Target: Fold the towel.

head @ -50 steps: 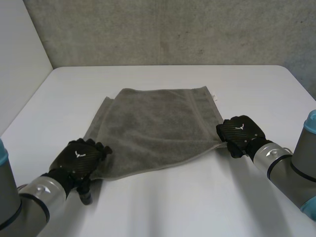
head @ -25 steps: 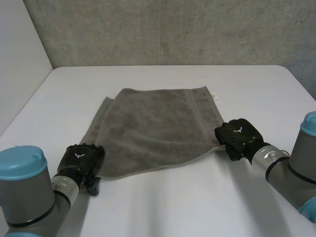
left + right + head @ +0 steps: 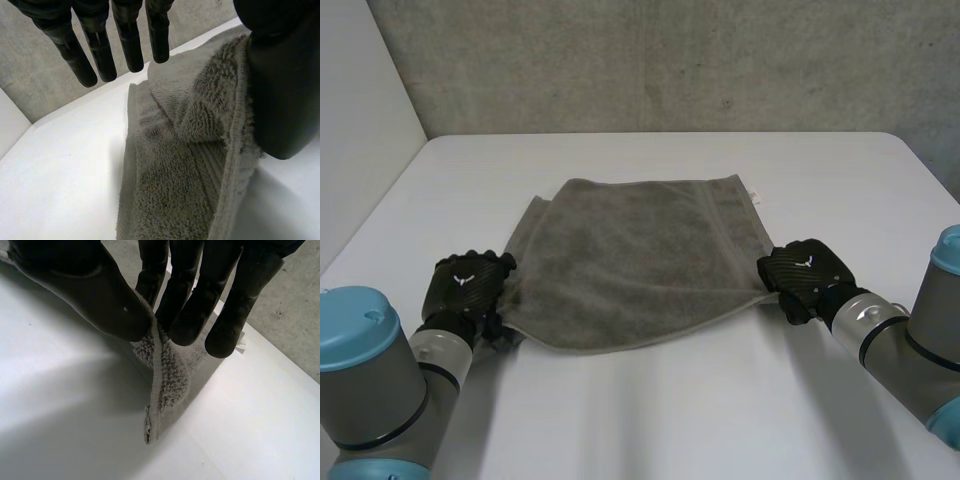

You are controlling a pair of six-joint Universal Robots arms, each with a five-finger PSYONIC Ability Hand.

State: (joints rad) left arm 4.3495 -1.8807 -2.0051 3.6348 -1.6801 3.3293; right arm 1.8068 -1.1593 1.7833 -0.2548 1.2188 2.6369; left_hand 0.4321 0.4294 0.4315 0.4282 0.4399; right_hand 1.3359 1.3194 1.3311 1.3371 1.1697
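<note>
A grey towel [image 3: 640, 255] lies spread on the white table [image 3: 650, 420], with one layer doubled over along its left side. My left hand [image 3: 470, 285] sits at the towel's near-left corner. In the left wrist view its fingers [image 3: 95, 50] are straight above the towel [image 3: 170, 190], and the thumb [image 3: 280, 90] rests against the towel's hem, well apart from them. My right hand [image 3: 805, 275] is at the near-right corner. In the right wrist view the right hand [image 3: 190, 305] pinches that corner of the towel [image 3: 167, 375] between thumb and fingers.
A grey wall runs behind the table's far edge and a pale wall along its left side. Bare table lies in front of the towel and on both sides of it.
My left hand has moved away from me and to the left, up to the towel's left edge, and its arm has swung round. The right hand has kept its pinch in place.
</note>
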